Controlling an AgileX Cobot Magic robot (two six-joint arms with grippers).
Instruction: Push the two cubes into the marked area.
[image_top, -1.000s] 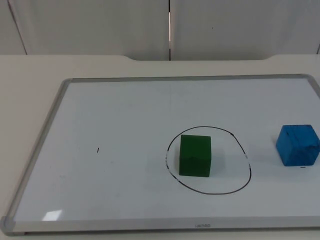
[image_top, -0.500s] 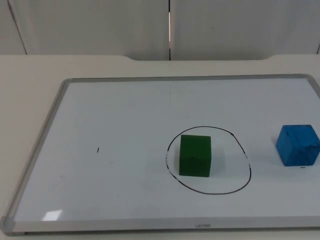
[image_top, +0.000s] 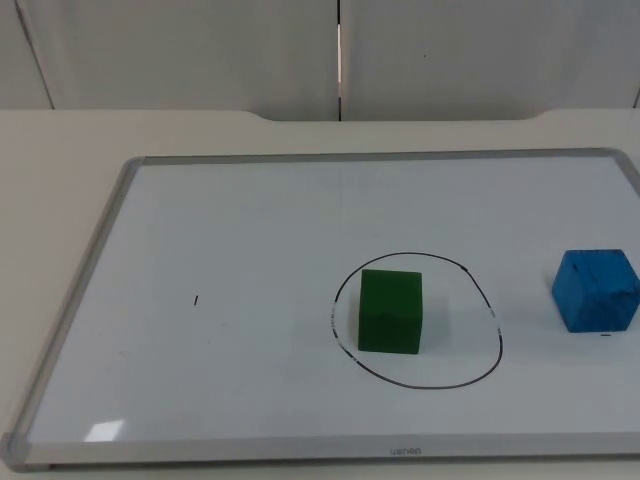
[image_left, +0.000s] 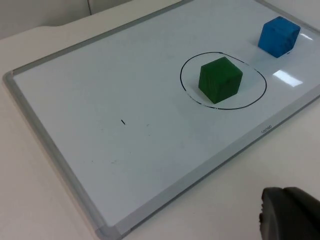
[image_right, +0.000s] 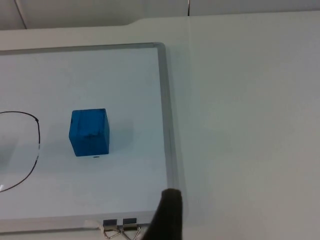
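Top view: green cube (image_top: 390, 311) sits on the whiteboard (image_top: 250, 230) inside the marked area (image_top: 417, 321), a hand-drawn black ring, toward the ring's left side; blue cube (image_top: 596, 289) stands well apart from the ring, near the whiteboard's right edge.
Left wrist view: left hand (image_left: 290, 214) hangs over the bare surface (image_left: 30, 190) off the whiteboard's near edge; one dark fingertip shows, so I cannot tell how far it is open or whether it has hold of anything. This arm waits.
Right wrist view: right hand (image_right: 167, 215) hovers by the whiteboard's near right corner, close to two binder clips (image_right: 116, 226); its opening cannot be told either. The blue cube lies between the ring and the right frame.
Handling: both cubes look rigid and light, likely to slide easily on the glossy board. Press low on the blue cube's right face, centred, or it may twist.
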